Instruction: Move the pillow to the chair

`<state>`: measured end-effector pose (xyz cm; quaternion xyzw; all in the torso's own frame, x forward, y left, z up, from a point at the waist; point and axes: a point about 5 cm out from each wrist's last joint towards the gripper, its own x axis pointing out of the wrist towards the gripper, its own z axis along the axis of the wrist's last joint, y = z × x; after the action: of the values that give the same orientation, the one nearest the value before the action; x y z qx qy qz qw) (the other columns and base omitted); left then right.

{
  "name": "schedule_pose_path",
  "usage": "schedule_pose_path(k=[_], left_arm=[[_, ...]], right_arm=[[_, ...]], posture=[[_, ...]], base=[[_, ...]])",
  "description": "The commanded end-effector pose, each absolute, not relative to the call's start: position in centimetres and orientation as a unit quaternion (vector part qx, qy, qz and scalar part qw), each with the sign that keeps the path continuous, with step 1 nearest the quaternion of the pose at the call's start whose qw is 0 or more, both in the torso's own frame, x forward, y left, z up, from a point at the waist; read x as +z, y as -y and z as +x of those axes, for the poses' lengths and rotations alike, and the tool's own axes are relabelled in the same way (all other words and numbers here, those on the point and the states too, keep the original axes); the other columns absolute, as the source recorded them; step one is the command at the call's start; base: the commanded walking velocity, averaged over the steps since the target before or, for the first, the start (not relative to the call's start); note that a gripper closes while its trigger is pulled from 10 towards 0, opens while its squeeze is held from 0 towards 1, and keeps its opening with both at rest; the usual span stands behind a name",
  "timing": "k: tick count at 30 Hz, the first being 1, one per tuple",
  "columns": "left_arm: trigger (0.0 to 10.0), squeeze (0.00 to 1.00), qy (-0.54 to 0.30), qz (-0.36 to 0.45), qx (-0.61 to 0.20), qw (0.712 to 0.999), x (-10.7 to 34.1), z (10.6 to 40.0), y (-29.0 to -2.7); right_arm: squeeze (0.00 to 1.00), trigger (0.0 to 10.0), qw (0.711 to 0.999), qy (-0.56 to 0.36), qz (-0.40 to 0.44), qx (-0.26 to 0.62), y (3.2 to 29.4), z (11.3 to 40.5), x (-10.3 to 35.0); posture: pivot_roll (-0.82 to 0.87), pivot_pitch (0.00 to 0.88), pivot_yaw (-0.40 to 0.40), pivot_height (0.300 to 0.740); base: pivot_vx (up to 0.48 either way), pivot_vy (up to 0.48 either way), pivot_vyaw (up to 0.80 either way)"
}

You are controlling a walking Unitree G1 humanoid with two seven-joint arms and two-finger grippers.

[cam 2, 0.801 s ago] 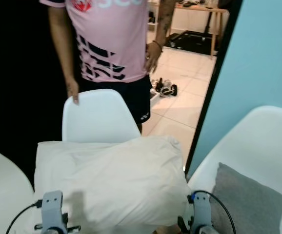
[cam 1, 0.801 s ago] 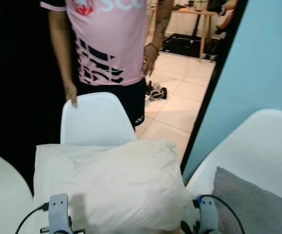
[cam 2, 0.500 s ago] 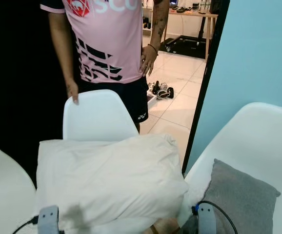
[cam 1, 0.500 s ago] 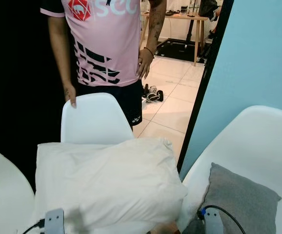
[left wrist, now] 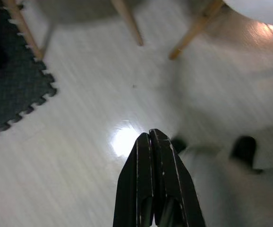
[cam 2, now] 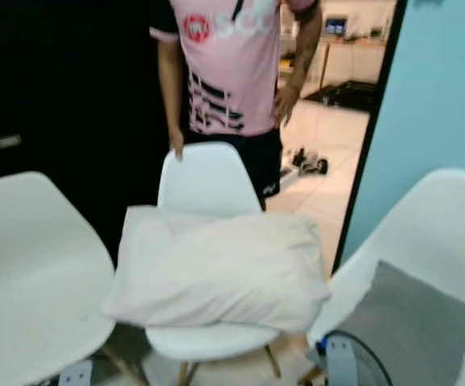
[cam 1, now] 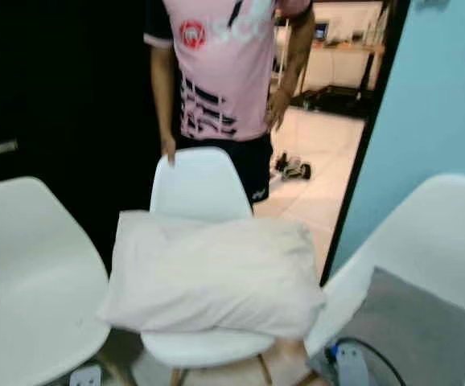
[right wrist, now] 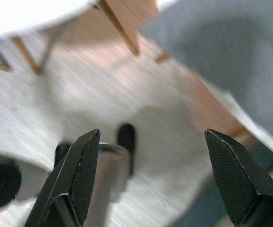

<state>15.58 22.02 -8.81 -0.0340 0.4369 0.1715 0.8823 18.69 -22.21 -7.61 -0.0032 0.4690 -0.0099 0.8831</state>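
- White and soft, the pillow [cam 1: 216, 277] lies in the middle of the left eye view across the seat of the middle chair [cam 1: 202, 189], overhanging it on both sides, with nothing gripping it. A person in a pink shirt [cam 1: 228, 64] stands behind at the top centre, one hand [cam 1: 168, 149] on the chair's back. Another white chair [cam 1: 31, 273] sits at lower left, and a third [cam 1: 434, 233] at lower right carries a grey cushion [cam 1: 413, 330]. The tops of both wrists peek in at the bottom edge.
- The right eye view gives the same scene slightly shifted, and somewhat blurred: the pillow [cam 2: 220, 273] rests on the seat, touching the backrest.
- In the left wrist view, the left gripper [left wrist: 150, 142] points down at pale floor near wooden chair legs [left wrist: 127, 21] and a dark mat [left wrist: 13, 94] at upper left. Its two black fingers are pressed together with nothing between them.
- In the right wrist view, the right gripper [right wrist: 153, 156] has its fingers spread wide, empty, above the floor, with the grey cushion [right wrist: 221, 52] at upper right.
- Judging by this, the placing step looks done: the pillow sits on the chair and both arms hang low. What remains is likely only to stand clear without brushing the overhanging pillow edges.
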Motion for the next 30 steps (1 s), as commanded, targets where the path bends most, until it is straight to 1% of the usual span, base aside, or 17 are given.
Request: schedule_pose_path(k=[1,3,5,6,8,9,10,11,12,13,16,17,19,23,25,30], left_arm=[[10.0,0.0,-0.422,-0.033,0.173,0.889,-8.4,16.3,-22.4],[10.0,0.0,-0.42,-0.034,0.174,0.89,-8.3,16.4,-22.4],[10.0,0.0,-0.414,-0.036,0.173,0.893,-8.2,16.8,-22.4],[10.0,0.0,-0.414,-0.036,0.173,0.893,-8.2,16.8,-22.4],[10.0,0.0,-0.41,-0.036,0.171,0.895,-8.0,17.1,-22.4],[10.0,0.0,-0.405,-0.036,0.17,0.898,-7.9,17.5,-22.4],[10.0,0.0,-0.405,-0.036,0.17,0.898,-7.9,17.5,-22.4],[10.0,0.0,-0.401,-0.035,0.168,0.9,-7.8,17.7,-22.4],[10.0,0.0,-0.396,-0.036,0.167,0.902,-7.6,18.0,-22.4],[10.0,0.0,-0.396,-0.036,0.167,0.902,-7.6,18.0,-22.4],[10.0,0.0,-0.38,-0.033,0.163,0.91,-7.1,18.9,-22.4],[10.0,0.0,-0.38,-0.033,0.163,0.91,-7.1,18.9,-22.4],[10.0,0.0,-0.366,-0.03,0.156,0.917,-6.7,19.7,-22.3],[10.0,0.0,-0.353,-0.028,0.148,0.923,-6.3,20.3,-22.2],[10.0,0.0,-0.345,-0.027,0.131,0.929,-6.0,20.8,-21.8],[10.0,0.0,-0.349,-0.021,0.116,0.93,-6.2,20.7,-21.4]], right_arm=[[0.0,10.0,0.888,-0.461,0.0,0.002,21.7,19.2,-7.4],[0.0,10.0,0.891,-0.455,0.003,0.003,21.6,19.6,-7.2],[0.0,10.0,0.904,-0.426,0.006,0.013,21.2,21.4,-6.3],[0.0,10.0,0.904,-0.426,0.006,0.013,21.2,21.4,-6.3],[0.0,10.0,0.916,-0.4,0.008,0.02,20.8,23.0,-5.3],[0.0,10.0,0.926,-0.376,0.015,0.022,20.6,24.2,-4.5],[0.0,10.0,0.926,-0.376,0.015,0.022,20.6,24.2,-4.5],[0.0,10.0,0.932,-0.361,0.019,0.024,20.4,25.0,-3.9],[0.0,10.0,0.942,-0.334,0.026,0.023,20.3,26.3,-2.9],[0.0,10.0,0.942,-0.334,0.026,0.023,20.3,26.3,-2.9],[0.0,10.0,0.96,-0.276,0.051,0.017,20.0,29.1,-0.4],[0.0,10.0,0.96,-0.276,0.051,0.017,20.0,29.1,-0.4],[0.0,10.0,0.968,-0.243,0.064,0.013,20.0,30.6,1.2],[0.0,10.0,0.973,-0.219,0.077,0.006,20.0,31.7,2.4],[0.0,10.0,0.976,-0.21,0.064,-0.002,20.2,32.2,3.0],[0.0,10.0,0.974,-0.221,0.039,-0.017,20.7,31.9,2.7]], posture=[[0.13,0.0,-0.014,0.74],[0.13,0.0,-0.014,0.74],[0.13,0.0,-0.012,0.74],[0.13,0.0,-0.012,0.74],[0.12,0.0,-0.01,0.74],[0.12,0.0,-0.009,0.74],[0.12,0.0,-0.009,0.74],[0.12,0.0,-0.009,0.74],[0.12,0.0,-0.006,0.74],[0.12,0.0,-0.006,0.74],[0.11,0.0,-0.005,0.74],[0.11,0.0,-0.005,0.74],[0.11,0.0,-0.007,0.74],[0.11,0.0,-0.008,0.74],[0.11,0.0,-0.008,0.74],[0.1,0.0,-0.004,0.74]], base=[[-0.375,0.0,-0.76],[-0.375,0.0,-0.76],[-0.375,0.0,-0.76],[-0.375,0.0,-0.76],[-0.375,0.0,-0.76],[-0.368,0.0,-0.76],[-0.368,0.0,-0.76],[-0.368,0.0,-0.76],[-0.352,0.0,-0.76],[-0.352,0.0,-0.76],[-0.326,0.0,-0.76],[-0.304,0.0,-0.76],[-0.146,0.0,-0.76],[0.0,0.0,-0.75],[0.0,0.0,-0.75],[0.0,0.0,-0.75]])
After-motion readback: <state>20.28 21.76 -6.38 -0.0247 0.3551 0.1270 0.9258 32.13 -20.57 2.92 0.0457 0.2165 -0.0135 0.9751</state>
